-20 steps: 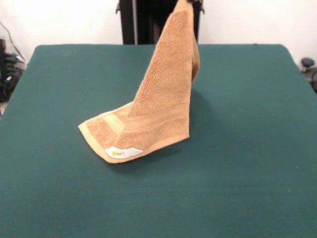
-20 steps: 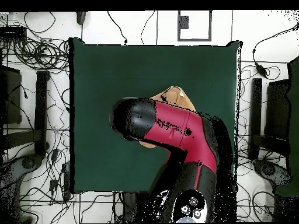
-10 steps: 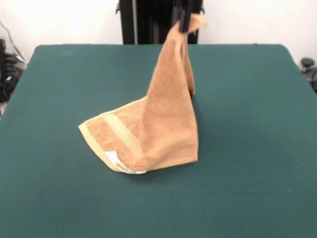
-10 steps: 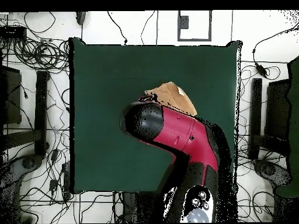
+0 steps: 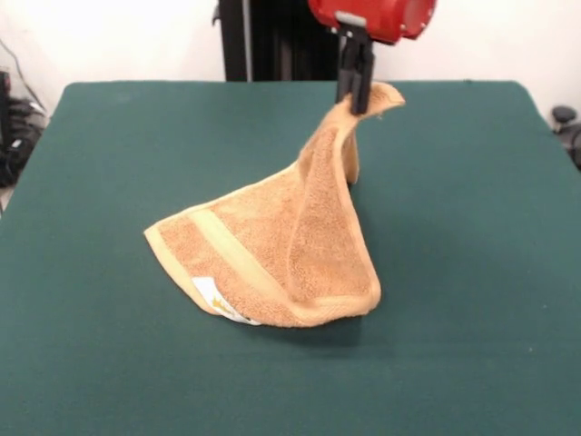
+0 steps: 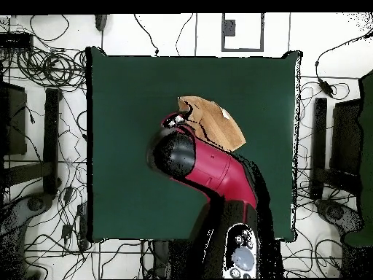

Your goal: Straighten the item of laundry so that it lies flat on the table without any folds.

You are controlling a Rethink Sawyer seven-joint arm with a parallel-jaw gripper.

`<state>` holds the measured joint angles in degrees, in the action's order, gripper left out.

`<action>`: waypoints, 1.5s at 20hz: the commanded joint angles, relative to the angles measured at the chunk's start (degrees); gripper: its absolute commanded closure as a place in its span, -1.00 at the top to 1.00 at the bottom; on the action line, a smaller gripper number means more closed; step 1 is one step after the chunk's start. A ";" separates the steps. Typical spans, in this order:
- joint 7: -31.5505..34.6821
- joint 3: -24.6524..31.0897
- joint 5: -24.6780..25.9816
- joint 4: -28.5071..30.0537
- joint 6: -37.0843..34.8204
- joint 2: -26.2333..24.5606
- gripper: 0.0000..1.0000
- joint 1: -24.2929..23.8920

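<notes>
The tan-orange towel (image 5: 272, 245) rests partly on the dark green table (image 5: 472, 272), folded over itself, with one corner held up in a peak. Its white label (image 5: 218, 302) shows at the near left edge. My gripper (image 5: 357, 95) comes down from the red arm and is shut on the raised corner, above the table's far middle. In the overhead view the towel (image 6: 215, 124) shows just beyond the red and black arm (image 6: 197, 164), which hides part of it; the gripper itself is mostly hidden there.
The black pedestal (image 5: 272, 41) stands behind the table's far edge. Cables and stands (image 6: 44, 146) lie on the floor round the table in the overhead view. Dark gear sits at the front view's left edge (image 5: 14, 127).
My gripper has come down and moved toward the camera with the towel corner. The towel's peak is lower and more of the cloth has spread onto the table.
</notes>
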<state>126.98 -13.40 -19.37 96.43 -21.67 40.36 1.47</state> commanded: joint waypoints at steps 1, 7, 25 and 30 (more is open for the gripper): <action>12.25 11.13 -5.69 9.76 2.51 -4.41 -1.00 -0.62; 14.18 14.00 -10.63 11.86 0.77 -5.90 -1.00 -0.98; 13.67 14.51 -14.89 11.36 -1.06 -9.87 -1.00 -0.02; 16.05 14.67 -17.24 13.43 -2.63 -8.08 -1.00 2.01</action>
<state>126.98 -5.60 -31.37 102.16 -21.51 33.99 1.22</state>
